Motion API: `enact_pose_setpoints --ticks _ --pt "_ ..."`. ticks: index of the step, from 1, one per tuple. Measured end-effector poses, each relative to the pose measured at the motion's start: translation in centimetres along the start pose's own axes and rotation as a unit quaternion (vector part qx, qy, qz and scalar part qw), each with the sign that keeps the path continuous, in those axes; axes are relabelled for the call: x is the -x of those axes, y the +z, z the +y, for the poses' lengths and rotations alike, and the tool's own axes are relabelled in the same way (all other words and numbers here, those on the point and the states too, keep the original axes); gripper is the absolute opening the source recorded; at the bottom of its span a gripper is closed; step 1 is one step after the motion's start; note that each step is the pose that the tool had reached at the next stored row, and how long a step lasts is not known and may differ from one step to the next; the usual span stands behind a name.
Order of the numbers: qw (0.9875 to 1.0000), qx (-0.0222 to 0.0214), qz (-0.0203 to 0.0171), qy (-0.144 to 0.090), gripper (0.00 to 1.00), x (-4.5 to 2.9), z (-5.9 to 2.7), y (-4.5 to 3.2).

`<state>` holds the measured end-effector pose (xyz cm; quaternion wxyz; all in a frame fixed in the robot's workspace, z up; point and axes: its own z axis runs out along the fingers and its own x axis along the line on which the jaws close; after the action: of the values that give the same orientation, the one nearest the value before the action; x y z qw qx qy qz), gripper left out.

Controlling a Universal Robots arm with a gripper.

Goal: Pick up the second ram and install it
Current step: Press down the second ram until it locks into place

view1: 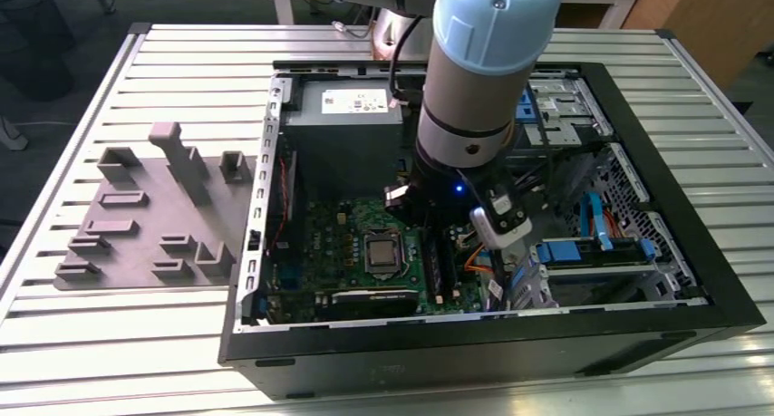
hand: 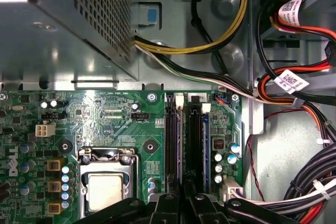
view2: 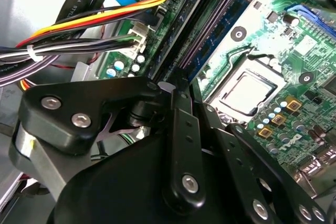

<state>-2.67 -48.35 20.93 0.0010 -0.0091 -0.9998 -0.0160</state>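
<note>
My gripper (view1: 426, 218) is down inside the open computer case, over the green board (hand: 115, 119). Its black fingers (view2: 176, 129) come together right above the long black sockets (hand: 170, 145) beside the processor socket (hand: 107, 190). In both wrist views the jaws stand close together on a thin dark edge, the second ram (hand: 183, 184), seen end-on and mostly hidden by the fingers. It lines up with the narrow slot between two black sockets (view2: 210, 30). I cannot tell how deep it sits in the slot.
A grey fixture plate with blocks (view1: 151, 217) lies outside the case at the exterior view's left. The metal power supply box (hand: 68, 24) borders the board. Bundled cables (hand: 294, 93) and drive bays (view1: 593, 253) crowd the side beyond the sockets. Case walls (view1: 484, 343) ring everything.
</note>
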Motion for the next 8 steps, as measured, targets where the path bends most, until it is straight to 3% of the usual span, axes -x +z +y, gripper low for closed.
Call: enact_pose_setpoints --ticks 8 --pt "1.0000 -0.0019 0.0000 -0.001 0.14 0.00 0.00 0.01"
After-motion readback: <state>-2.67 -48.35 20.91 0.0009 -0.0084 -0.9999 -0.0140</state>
